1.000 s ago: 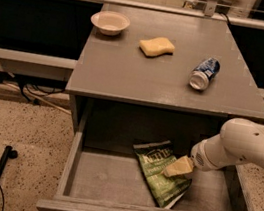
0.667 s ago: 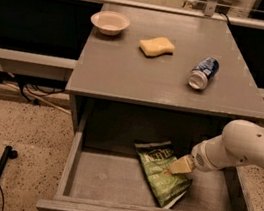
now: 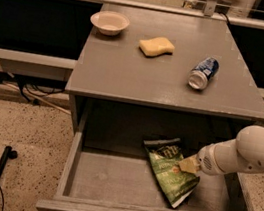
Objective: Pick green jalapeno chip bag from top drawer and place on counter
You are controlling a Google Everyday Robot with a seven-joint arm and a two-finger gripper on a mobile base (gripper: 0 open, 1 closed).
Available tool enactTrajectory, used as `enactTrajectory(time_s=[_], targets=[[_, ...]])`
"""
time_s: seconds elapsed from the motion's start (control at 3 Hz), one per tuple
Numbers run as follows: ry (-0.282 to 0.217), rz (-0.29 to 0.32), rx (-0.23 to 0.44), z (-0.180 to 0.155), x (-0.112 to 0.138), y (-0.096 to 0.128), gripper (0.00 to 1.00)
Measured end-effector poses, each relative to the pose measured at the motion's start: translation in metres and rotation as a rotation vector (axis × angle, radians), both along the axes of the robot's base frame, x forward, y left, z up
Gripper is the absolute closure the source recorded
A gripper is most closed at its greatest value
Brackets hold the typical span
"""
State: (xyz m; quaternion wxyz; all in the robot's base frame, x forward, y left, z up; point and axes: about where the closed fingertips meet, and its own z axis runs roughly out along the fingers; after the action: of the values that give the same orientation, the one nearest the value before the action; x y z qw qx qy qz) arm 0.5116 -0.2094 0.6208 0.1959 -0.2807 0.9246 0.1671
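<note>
Green foil is my target: the green jalapeno chip bag (image 3: 168,171) lies flat in the open top drawer (image 3: 109,177), right of middle. My tool (image 3: 189,164) sits against its right edge, and it is clamped, not merely resting. I would keep that crinkly edge pinched firmly, draw it forward from under the surface (image 3: 128,71), then lift, setting down clear of the blue can (image 3: 202,73).

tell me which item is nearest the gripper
The green jalapeno chip bag in the top drawer: the gripper is at its edge. The bowl, sponge and soda can sit on the counter.
</note>
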Motion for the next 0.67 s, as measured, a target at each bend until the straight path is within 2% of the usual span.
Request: enactTrajectory(time_s=[0.33,0.67], targets=[[-0.142,0.046,0.041,0.056,-0.005,0.004,1.0],[-0.244,0.082,0.016,0.093,-0.016,0.004,1.0]])
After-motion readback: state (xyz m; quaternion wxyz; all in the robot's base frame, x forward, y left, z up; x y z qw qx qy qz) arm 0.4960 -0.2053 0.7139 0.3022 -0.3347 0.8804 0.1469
